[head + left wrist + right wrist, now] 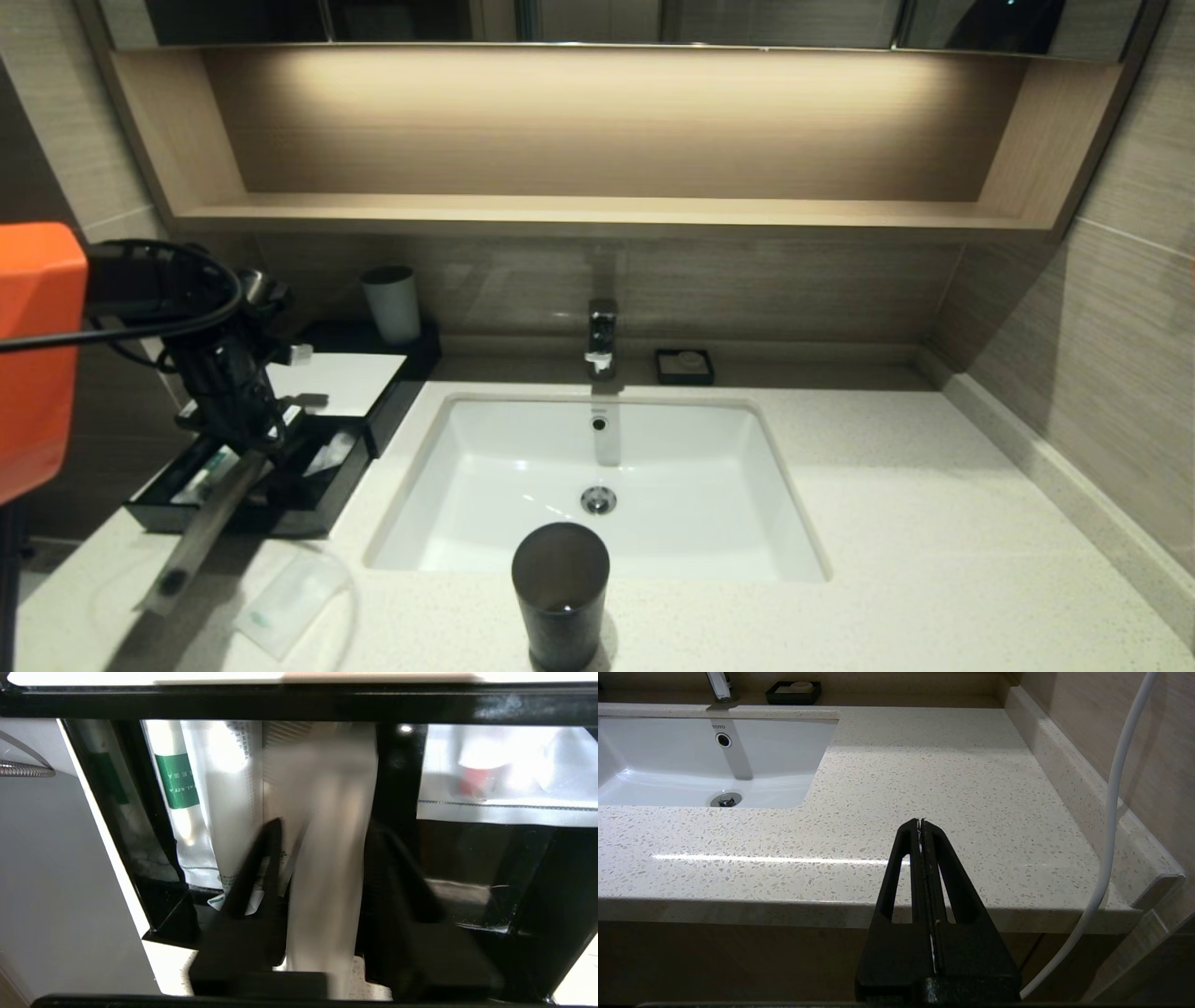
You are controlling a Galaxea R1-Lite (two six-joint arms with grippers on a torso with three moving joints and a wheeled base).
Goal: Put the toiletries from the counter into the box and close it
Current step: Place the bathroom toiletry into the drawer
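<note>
The black box (403, 387) with a white sheet top stands at the counter's (934, 523) left; its drawer (351, 474) is pulled open. My left gripper (245, 446) hovers over the drawer and is shut across the width of a long clear-wrapped packet (201, 532), which slopes down towards the counter's front. In the left wrist view this packet (327, 882) runs between the fingers (261, 868). Other wrapped packets (175, 779) lie in the drawer. The small sachet (289, 597) lies on the counter in front of the drawer. My right gripper (920, 821) is shut and empty, parked before the counter's right front edge.
A dark cup (560, 593) stands at the counter's front, before the white basin (523, 439). The tap (602, 336) and a black soap dish (684, 366) are at the back. A grey cup (392, 303) stands behind the box. A wooden shelf (597, 213) runs above.
</note>
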